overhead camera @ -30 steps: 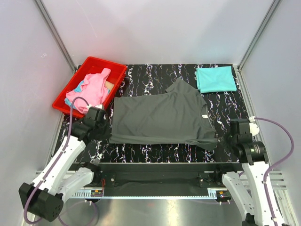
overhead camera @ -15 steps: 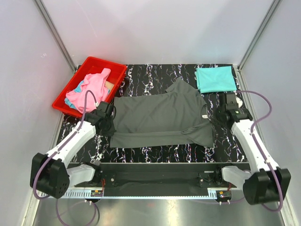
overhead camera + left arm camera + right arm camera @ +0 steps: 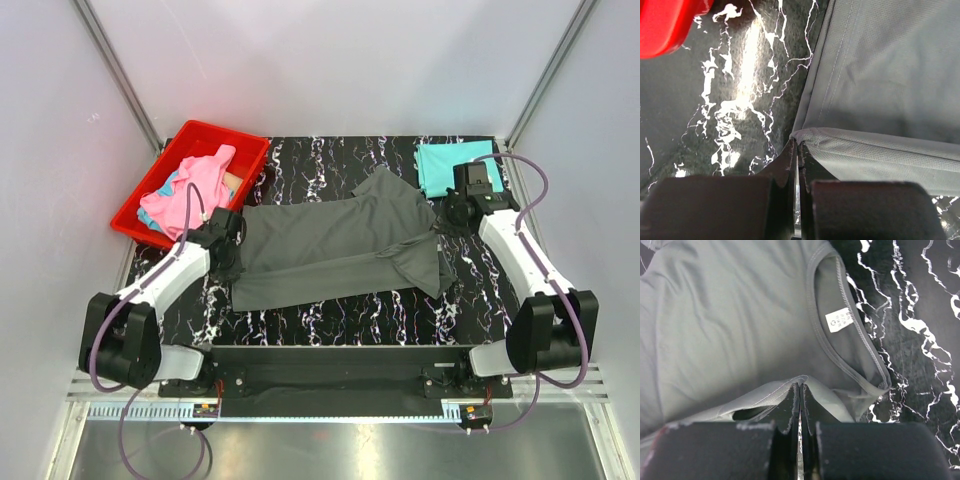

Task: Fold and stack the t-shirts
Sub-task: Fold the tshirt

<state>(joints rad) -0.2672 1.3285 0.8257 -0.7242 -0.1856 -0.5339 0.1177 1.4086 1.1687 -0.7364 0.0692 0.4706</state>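
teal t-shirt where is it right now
In the top external view the folded teal t-shirt lies at the far right corner of the table, just beyond the right gripper and the grey t-shirt.

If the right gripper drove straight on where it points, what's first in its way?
The grey shirt: the right gripper, shut on its folded edge, points across the shirt's flat body, left of the collar label. Depth unclear; probably cloth first.

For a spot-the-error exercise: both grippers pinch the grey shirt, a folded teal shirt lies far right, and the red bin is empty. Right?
The bin is not empty: the top view shows a pink shirt in it. The rest stands: left gripper and right gripper pinch the grey shirt, and the teal shirt lies folded far right.
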